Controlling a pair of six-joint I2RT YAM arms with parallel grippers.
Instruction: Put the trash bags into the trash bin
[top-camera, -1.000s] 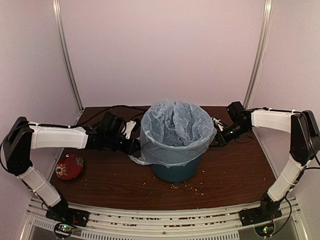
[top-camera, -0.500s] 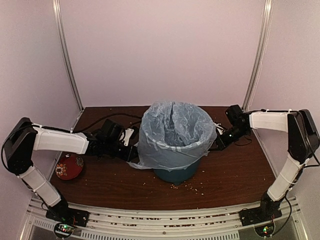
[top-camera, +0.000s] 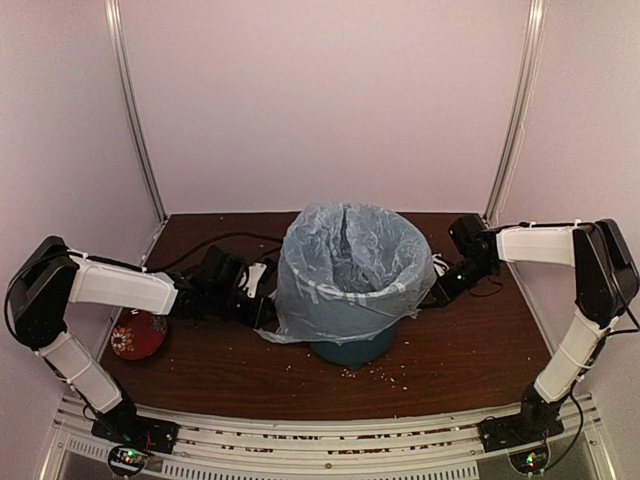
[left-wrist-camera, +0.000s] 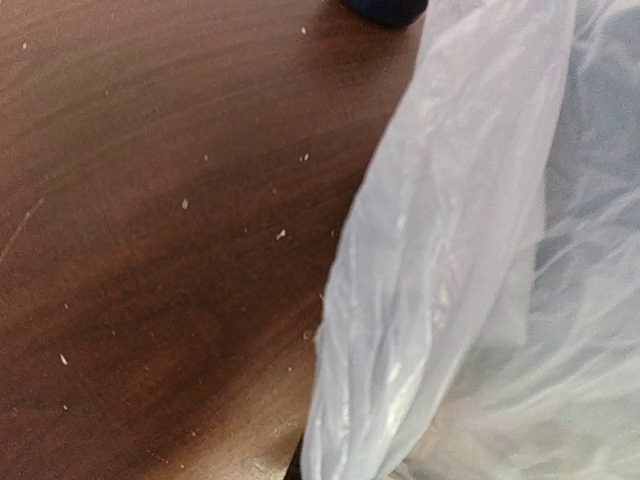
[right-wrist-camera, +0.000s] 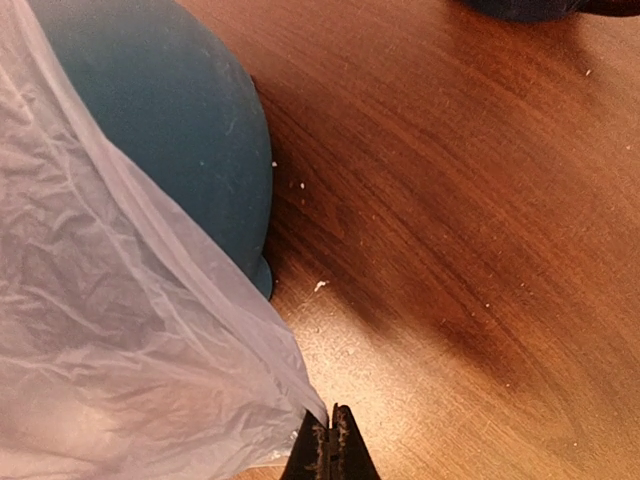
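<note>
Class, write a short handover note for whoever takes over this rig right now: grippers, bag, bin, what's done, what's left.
Left gripper: fingers shut on the left edge of the bag, low beside the bin.
Right gripper: fingers shut on the bag's right edge.
Bag: open, lining the bin, mouth drawn over the rim and down the sides.
Done: bag seated in the bin.
To do: probably release both sides and pull the arms clear.

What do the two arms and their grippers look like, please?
The left arm and right arm each have smooth white tubular links joined by chunky black joints, rising from black bases with small green lights. Black cables trail across the table behind them. The right gripper ends in thin, dark, rough-edged fingertips; the left gripper shows only as a dark sliver.
</note>
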